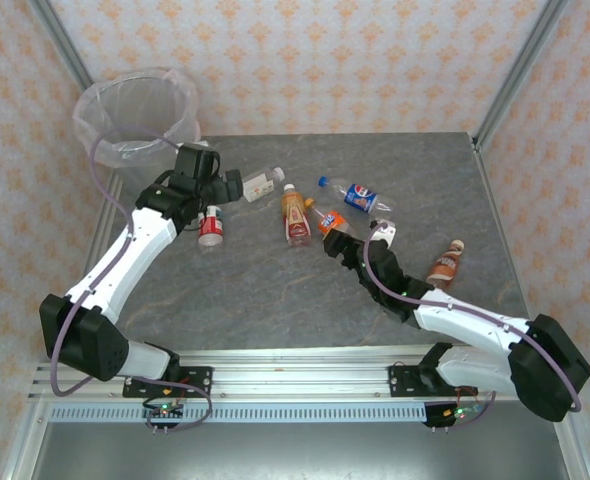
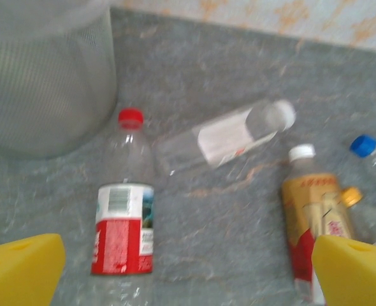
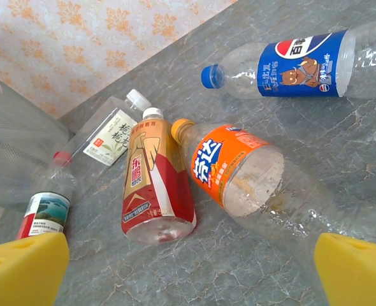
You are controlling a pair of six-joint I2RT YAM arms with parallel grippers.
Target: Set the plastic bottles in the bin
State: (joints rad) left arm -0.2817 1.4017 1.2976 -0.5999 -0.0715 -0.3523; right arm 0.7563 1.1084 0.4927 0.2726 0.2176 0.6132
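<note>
Now the left arm's yellow fingers [image 2: 22,271], spread wide and empty, flank the red-capped clear plastic bottle [image 2: 124,229] lying lower left, cap pointing up-frame toward the round grey bin [image 2: 48,83]. Right fingers [image 3: 22,268] likewise gape empty.

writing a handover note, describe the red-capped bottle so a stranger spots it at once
Find the round grey bin lined with clear plastic at the far left corner of the grey table. Close by it lies a clear plastic bottle. Unlike the white-labelled clear bottle beside it, it has a red cap and red-and-white label.

Blue-label bottle [image 3: 303,64], base off-frame.
</note>
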